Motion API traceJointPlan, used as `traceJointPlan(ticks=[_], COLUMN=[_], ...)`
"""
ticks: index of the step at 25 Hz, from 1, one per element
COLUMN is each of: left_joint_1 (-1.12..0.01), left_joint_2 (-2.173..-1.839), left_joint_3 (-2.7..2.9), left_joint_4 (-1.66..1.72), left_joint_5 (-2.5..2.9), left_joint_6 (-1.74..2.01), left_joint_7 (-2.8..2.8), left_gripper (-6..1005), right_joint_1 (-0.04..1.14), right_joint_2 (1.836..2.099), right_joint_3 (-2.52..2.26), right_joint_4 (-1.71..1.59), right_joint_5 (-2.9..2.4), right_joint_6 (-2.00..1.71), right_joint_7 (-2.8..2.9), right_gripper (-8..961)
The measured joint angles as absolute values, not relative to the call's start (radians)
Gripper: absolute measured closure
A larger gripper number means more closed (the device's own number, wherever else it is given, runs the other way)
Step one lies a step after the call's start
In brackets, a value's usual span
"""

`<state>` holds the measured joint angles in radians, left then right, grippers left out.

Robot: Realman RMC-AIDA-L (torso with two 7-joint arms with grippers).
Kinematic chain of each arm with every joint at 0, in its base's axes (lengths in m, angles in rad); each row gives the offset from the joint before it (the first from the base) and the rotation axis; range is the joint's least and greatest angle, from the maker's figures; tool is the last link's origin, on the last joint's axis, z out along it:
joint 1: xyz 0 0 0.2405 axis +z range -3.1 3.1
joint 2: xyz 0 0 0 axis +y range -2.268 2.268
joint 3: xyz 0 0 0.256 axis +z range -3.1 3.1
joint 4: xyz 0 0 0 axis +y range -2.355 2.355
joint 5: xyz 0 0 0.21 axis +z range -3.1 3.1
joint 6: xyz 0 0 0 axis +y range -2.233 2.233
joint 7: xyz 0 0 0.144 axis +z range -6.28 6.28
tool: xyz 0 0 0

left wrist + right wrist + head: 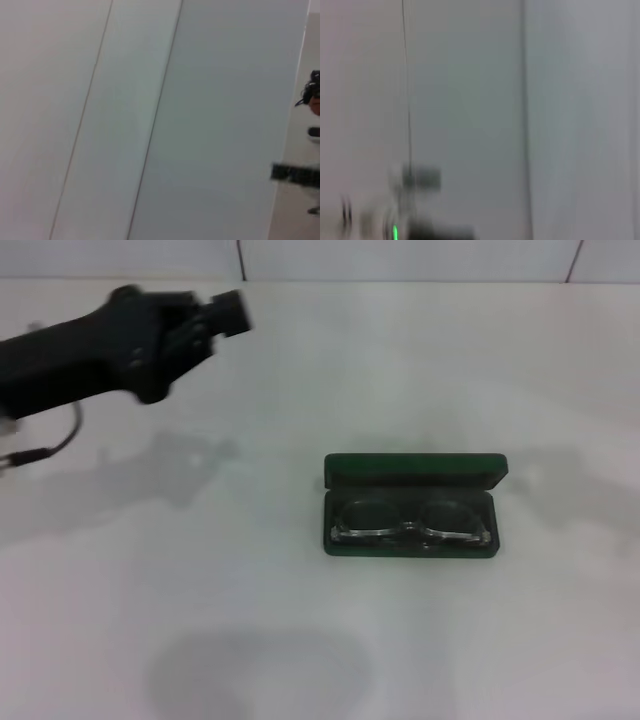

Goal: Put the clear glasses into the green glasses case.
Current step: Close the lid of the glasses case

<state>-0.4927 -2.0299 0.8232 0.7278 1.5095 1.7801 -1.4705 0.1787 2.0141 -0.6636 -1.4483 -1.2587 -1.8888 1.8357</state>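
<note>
Basically done, by the look of it. Glasses (412, 521) lying inside the open case (412, 502), lenses side by side in the dark tray, frame within the case walls as far as visible. Lid standing up along the far edge, not closed; task asks only for placement, so probably nothing left but clearing the arm away. Can't confirm that the temples are fully folded or seated flat: too faint against the lining.

Case sitting on the white worktop (300, 640), a bit right of centre in the head view. Long axis running left-right across the robot's front, roughly parallel to the worktop's far edge. Hinge side away from the robot, open side toward it. Glasses long axis matching the case, left-right; can't tell which way the lens fronts face, only that the pair fills the tray end to end.

Left hand (228, 315) up at the far left, well apart from the case, above the worktop, carrying nothing visible. Finger spread: can't tell, too smeared. Left wrist view showing only wall panels and some dark gear at one edge, no fingers.

Right hand not in the head view; right wrist view showing wall and blurred equipment only, so no read on it.
</note>
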Motion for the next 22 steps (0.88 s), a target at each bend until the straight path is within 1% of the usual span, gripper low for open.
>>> traceJointPlan(ticks=[3, 5, 11, 14, 22], left_joint_1=[-0.535, -0.549, -0.569, -0.588, -0.649], left_joint_2=[-2.048, -2.056, -2.085, -2.087, -2.091], left_joint_3=[0.825, 0.825, 0.829, 0.849, 0.949], left_joint_4=[0.717, 0.711, 0.698, 0.654, 0.505], left_joint_5=[1.552, 1.582, 1.648, 1.655, 1.651], left_joint_6=[1.745, 1.724, 1.658, 1.636, 1.542], left_joint_7=[-1.473, -1.481, -1.485, -1.47, -1.36], left_gripper=[932, 932, 917, 896, 877], right_joint_1=[0.23, 0.241, 0.197, 0.171, 0.181], right_joint_2=[2.012, 2.012, 2.015, 2.003, 1.998], right_joint_3=[-0.431, -0.357, -0.29, -0.26, -0.161], right_joint_4=[-1.255, -1.171, -1.064, -1.005, -0.929], right_joint_5=[-1.226, -1.274, -1.377, -1.419, -1.518], right_joint_6=[-2.044, -2.084, -2.019, -1.96, -1.925], right_joint_7=[1.792, 1.758, 1.622, 1.553, 1.483], right_gripper=[756, 750, 734, 728, 727])
